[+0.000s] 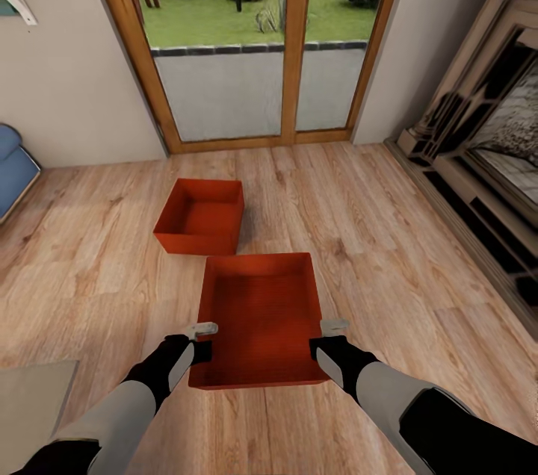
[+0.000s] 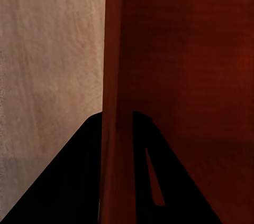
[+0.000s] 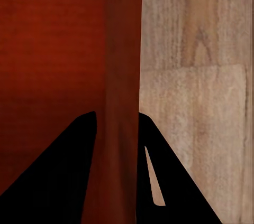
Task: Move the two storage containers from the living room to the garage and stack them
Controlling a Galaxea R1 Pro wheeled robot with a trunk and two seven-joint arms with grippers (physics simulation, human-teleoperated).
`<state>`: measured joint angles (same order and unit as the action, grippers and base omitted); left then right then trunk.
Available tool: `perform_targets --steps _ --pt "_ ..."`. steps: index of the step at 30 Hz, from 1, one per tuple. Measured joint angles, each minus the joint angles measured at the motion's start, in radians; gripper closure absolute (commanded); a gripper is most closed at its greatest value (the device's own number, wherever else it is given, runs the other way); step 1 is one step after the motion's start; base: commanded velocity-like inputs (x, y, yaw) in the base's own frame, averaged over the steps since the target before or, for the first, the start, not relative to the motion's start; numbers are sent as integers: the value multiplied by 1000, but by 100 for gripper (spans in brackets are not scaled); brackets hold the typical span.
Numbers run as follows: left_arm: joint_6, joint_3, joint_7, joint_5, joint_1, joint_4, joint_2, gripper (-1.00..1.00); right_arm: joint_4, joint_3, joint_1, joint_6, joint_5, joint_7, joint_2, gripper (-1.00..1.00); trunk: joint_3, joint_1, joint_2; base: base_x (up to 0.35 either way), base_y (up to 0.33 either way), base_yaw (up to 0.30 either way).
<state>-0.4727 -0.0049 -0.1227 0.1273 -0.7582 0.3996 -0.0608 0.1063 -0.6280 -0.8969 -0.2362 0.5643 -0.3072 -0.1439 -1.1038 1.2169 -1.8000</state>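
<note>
Left gripper (image 1: 203,340) and right gripper (image 1: 326,338) each straddle a side wall of the near container (image 1: 259,311), apparently clamped; fingertips mostly hidden. Wrist views confirm wall between fingers (image 2: 74,182). Second container (image 1: 200,215) sits on wood floor (image 1: 373,251) at 11 o'clock.

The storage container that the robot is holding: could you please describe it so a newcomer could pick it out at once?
Start at the wood-framed glass doors and come down the light plank floor towards the robot. Two orange-red open bins lie there; it is the nearer container, with the left gripper and right gripper each straddling a side wall. The farther container sits untouched.
</note>
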Motion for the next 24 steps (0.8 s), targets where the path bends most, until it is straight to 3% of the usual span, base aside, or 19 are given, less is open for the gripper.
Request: perform_targets --steps 14,24 --pt "0 1 0 0 0 0 -1 100 1 -5 0 -1 6 2 2 100 44 -54 98 0 0 0" --pt "-1 2 1 -3 0 -1 1 100 -3 12 0 0 -14 1 -2 100 75 -92 168 0 0 0"
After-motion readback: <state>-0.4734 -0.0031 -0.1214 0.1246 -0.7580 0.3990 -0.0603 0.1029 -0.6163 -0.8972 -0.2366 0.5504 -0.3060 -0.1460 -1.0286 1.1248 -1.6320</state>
